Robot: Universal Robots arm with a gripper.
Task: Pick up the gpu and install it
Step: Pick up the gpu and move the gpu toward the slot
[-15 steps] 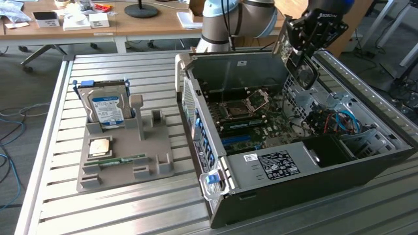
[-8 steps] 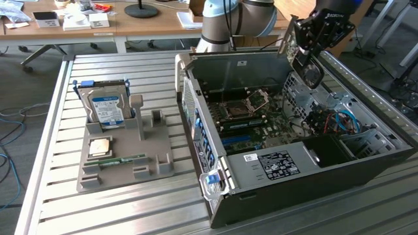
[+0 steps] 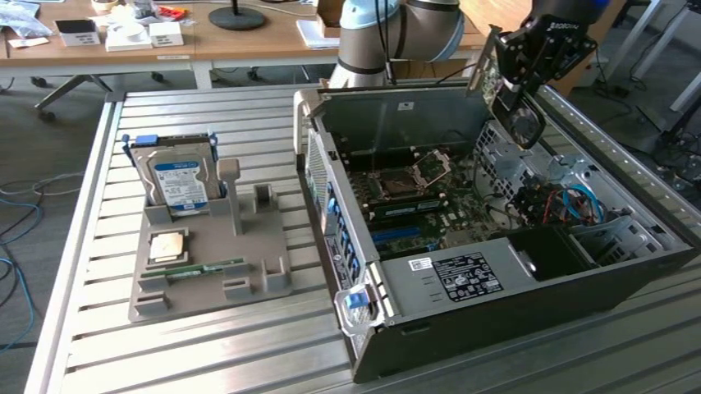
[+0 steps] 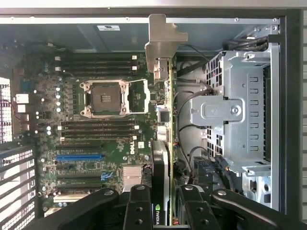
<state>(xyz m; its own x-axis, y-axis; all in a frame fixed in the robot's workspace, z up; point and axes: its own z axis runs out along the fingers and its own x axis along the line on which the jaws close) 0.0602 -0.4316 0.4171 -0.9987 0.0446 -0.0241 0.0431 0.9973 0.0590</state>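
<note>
Thin dark gpu card with silvery end bracket (image 4: 163, 120) hangs edge-on over the open black computer case (image 3: 613, 279), your black claw (image 4: 165, 208) clamped on it, likely so it lines up with the green motherboard (image 4: 96, 120).

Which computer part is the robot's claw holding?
The gpu, the dark card with a silvery bracket, gripped above the open case. The hard drive and green stick sit in the grey holder.

Thin dark gpu (image 4: 160, 163) with silvery end bracket, edge-on in the pincer (image 4: 165, 194), above the open computer case (image 3: 515, 320).
</note>
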